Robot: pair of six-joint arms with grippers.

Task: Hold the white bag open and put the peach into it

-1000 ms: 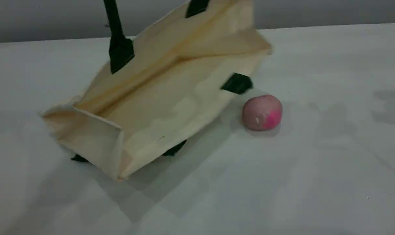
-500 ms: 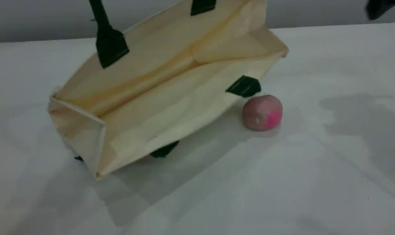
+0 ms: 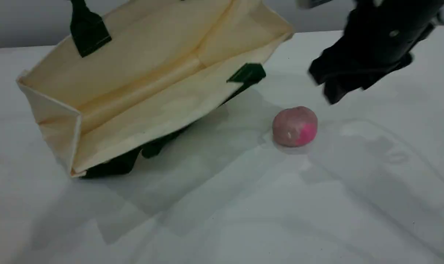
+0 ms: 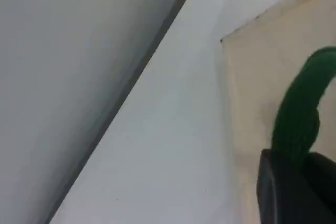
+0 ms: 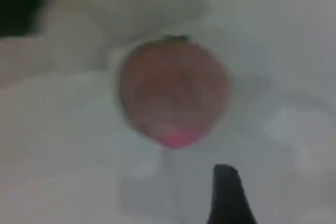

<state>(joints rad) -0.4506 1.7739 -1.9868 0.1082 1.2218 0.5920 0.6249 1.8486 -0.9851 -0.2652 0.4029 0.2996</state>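
One white bag (image 3: 141,84) is hanging tilted over the left of the table (image 3: 244,220), its mouth facing the camera, its near-left corner low at the tabletop and its far rim running off the top edge. One peach (image 3: 294,126) is sitting on the table to the right of the bag, apart from it. Two dark tabs (image 3: 247,73) are showing plainly at the rim, and more dark material is lying under the near edge. Of the two grippers, the left gripper (image 4: 294,190) is showing only in its own wrist view, clamped on the bag's green rope handle (image 4: 302,114). The right gripper (image 3: 328,86) is hovering just far-right of the peach, blurred, so I cannot tell how its jaws are standing; one fingertip (image 5: 226,192) is showing below the peach in its wrist view. Against half a second ago, the bag is sitting further left and its right tab is no longer beside the peach. The right gripper has come well into view, while the peach is lying where it was.
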